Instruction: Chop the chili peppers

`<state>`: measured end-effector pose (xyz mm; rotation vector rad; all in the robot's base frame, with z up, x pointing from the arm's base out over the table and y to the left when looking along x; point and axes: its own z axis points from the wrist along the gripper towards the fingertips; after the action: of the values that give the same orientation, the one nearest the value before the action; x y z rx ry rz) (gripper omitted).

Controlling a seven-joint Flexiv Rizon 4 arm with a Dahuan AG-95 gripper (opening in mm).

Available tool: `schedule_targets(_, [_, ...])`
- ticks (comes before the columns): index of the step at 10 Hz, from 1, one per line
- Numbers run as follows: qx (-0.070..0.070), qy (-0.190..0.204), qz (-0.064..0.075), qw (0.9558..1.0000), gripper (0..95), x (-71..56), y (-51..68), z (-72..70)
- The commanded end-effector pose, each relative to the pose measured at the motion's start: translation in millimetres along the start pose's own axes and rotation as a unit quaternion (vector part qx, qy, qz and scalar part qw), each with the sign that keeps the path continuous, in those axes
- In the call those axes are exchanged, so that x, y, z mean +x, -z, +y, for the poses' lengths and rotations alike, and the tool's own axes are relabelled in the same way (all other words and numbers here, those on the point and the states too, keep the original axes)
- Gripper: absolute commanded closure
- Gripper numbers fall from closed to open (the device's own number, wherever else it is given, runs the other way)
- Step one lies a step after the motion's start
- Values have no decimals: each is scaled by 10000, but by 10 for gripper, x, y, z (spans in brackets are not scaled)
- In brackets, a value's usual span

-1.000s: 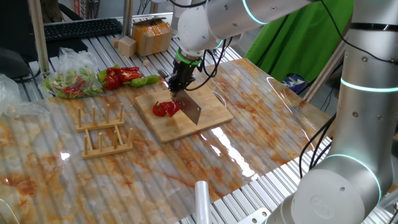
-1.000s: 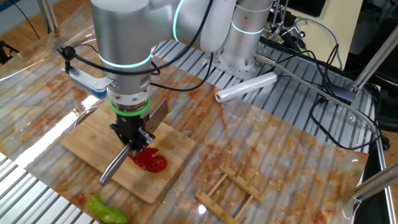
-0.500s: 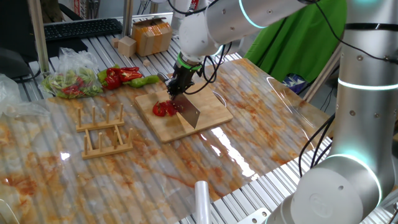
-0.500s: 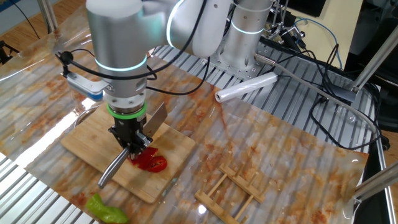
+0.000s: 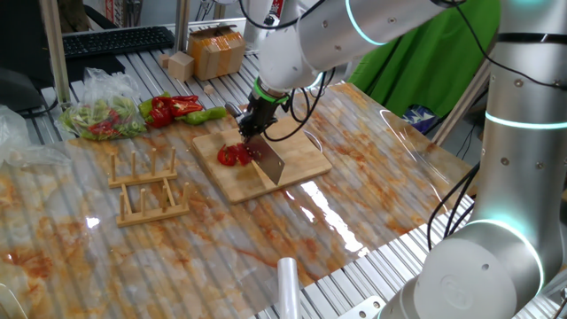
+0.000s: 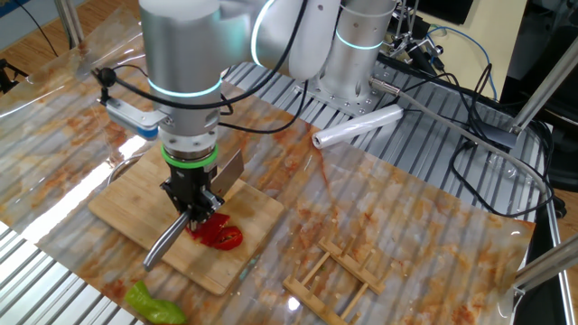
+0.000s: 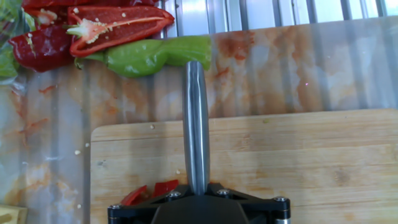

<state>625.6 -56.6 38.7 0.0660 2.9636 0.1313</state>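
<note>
The claw (image 6: pixel 191 200), clamped on the knife (image 5: pixel 268 159), risks scattering chili peppers (image 5: pixel 235 155) off the board's (image 5: pixel 292 151) edge.

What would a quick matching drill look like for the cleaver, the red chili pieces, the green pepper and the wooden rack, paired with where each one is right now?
Things:
1. cleaver
2. red chili pieces
3. green pepper
4. wooden rack

Places:
A. on the table just beyond the cutting board's far edge
B. on the cutting board beside the blade
C. standing on the table apart from the board
D. clamped by its handle in the end effector

Pairs: 1-D, 2-B, 3-A, 4-C
</note>
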Motion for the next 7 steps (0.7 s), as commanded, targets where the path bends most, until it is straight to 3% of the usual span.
schedule_targets(1, [-38, 20, -77, 10000, 950, 75, -152, 19])
schedule_targets(6, [-62, -49, -322, 9995, 950, 127, -182, 33])
schedule_targets(7, [-46, -50, -204, 9998, 950, 103, -166, 28])
